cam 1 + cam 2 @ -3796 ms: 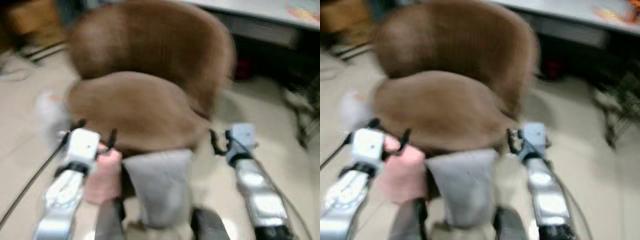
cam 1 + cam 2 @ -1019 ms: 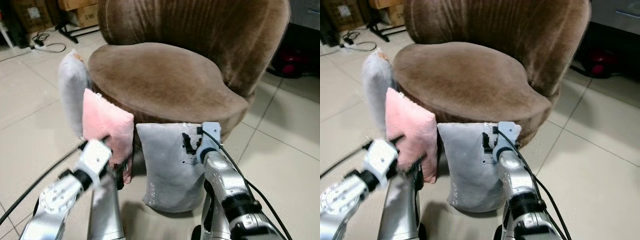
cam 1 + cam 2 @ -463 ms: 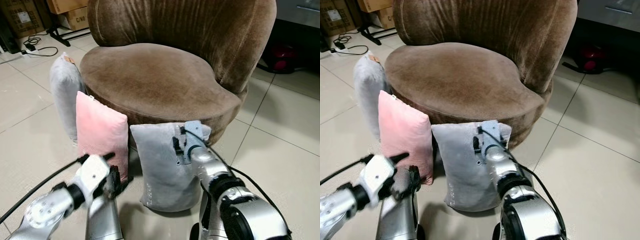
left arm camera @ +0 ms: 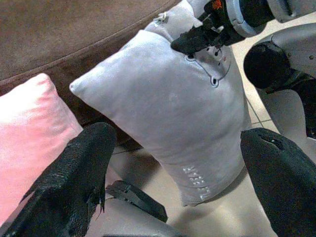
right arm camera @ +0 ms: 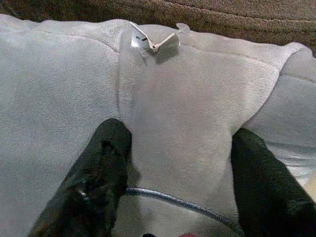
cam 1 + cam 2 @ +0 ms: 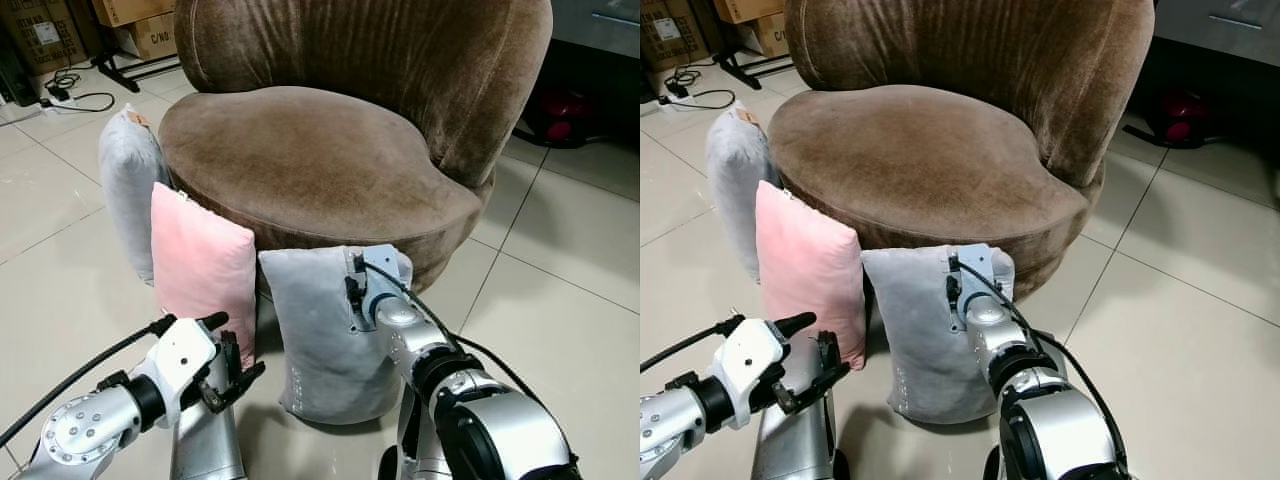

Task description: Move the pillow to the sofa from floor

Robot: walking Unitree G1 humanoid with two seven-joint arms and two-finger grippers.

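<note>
Brown plush, round-seated sofa (image 6: 330,150) stands right ahead of you, and three pillows lean upright against its front edge on the pale tiled floor (image 6: 560,300). Your grey velvet pillow (image 6: 325,330) is the nearest; its long axis runs floor to seat, top edge level with the sofa rim and a small white tag (image 5: 155,39) at that top edge. To its left stand a pink plush pillow (image 6: 205,265) and a second grey pillow (image 6: 130,185).

Your right pincer (image 5: 173,148) straddles the top of the grey velvet pillow, fingers spread on either side of a raised fold and not yet closed. Pinch only that thin fold and the soft fabric may slide out as you lift. Your left pincer (image 6: 222,352) hovers wide open and empty, low beside the pink pillow; swing it carelessly and you could topple that one.
</note>
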